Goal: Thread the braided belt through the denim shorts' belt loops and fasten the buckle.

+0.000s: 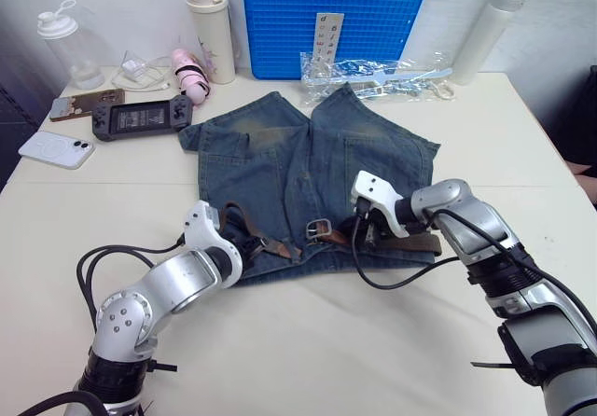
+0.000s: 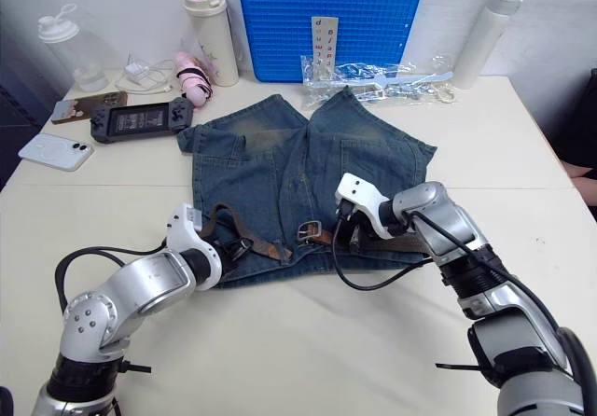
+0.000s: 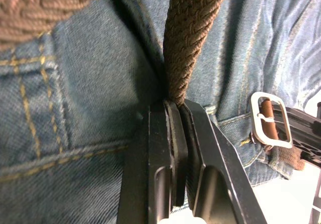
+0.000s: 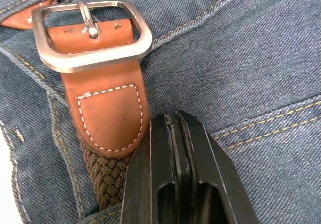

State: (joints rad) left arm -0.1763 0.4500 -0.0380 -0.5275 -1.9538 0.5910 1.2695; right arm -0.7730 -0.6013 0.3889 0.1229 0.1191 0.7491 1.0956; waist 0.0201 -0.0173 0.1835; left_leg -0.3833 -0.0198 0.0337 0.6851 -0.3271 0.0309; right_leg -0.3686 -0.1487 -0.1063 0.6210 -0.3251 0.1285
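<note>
Braided belt pinched by left end effector; right end effector clenched, tips hidden.

Silver jointed arms, white wrist housings, black fingers, black cables

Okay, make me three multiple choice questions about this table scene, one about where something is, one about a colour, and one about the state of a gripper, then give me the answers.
1. Where does the buckle lie?
A. on the denim shorts, near the waistband
B. on the white phone
C. inside the blue tray

2. What colour is the tray standing at the far edge of the table?
A. red
B. blue
C. green

3. What is the left gripper doing?
A. open above the table
B. shut on a bottle
C. shut on the braided belt

Answers: 1 A, the silver frame rests on denim beside the hem stitching. 2 B, the gridded panel is bright blue. 3 C, the left wrist view shows the woven strap pinched between its fingers.
</note>
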